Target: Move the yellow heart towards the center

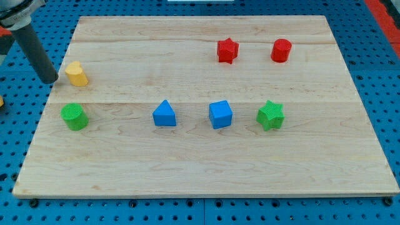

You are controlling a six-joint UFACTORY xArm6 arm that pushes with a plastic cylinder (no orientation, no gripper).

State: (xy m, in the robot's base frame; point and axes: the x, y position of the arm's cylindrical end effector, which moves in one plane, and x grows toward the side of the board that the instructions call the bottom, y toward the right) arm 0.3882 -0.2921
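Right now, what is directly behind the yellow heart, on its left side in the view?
My tip stands just left of the yellow heart, at the wooden board edge. They do not touch; a strip of wood shows between them.

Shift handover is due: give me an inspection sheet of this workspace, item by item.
Surface: wooden board, flat and light-coloured.
Job's things: yellow heart near the view's left edge, far from the centre.
Clutter: green cylinder, blue triangle, blue cube, green star, red star, red cylinder.
Gripper: none fitted; my tip sits just left of the yellow heart.
Cables: nothing seen.
Surroundings: blue perforated base around the board.
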